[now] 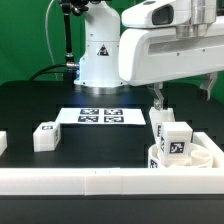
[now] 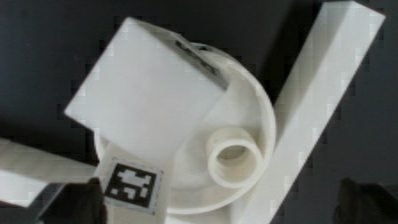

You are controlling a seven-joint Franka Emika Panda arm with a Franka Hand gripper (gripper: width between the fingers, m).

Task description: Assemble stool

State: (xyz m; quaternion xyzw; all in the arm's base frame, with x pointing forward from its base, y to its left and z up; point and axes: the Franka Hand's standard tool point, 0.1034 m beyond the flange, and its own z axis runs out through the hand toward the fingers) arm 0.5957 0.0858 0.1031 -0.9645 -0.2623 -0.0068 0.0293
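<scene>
Nearest the exterior camera, the long white border rail (image 1: 100, 182) runs along the edge of the black table (image 1: 40, 100). Just behind it, toward the corner on the exterior view's right, the round seat disc (image 1: 203, 157) of the stool lies flat against the rail. The wrist view shows one raised round socket (image 2: 231, 157) open on the disc's upper face.

My gripper (image 2: 121, 203) hangs over the middle of the disc. Its two dark fingers (image 2: 63, 200) are open on either side of the tagged end of a chunky white leg (image 2: 151, 90). The leg is tilted across the disc in the wrist view, and its black-and-white square tag (image 2: 130, 180) sits between my fingers. I cannot tell whether its far end touches the disc or is seated in a socket.

Farther back, toward the exterior view's left, a second tagged leg (image 1: 46, 136) stands alone on the table, well apart from the disc. Another white part (image 1: 3, 143) is cut off at the picture's edge beside it. Beyond them, near the middle of the table, lies the marker board (image 1: 100, 116), and my white base (image 1: 100, 55) rises at the far edge.
</scene>
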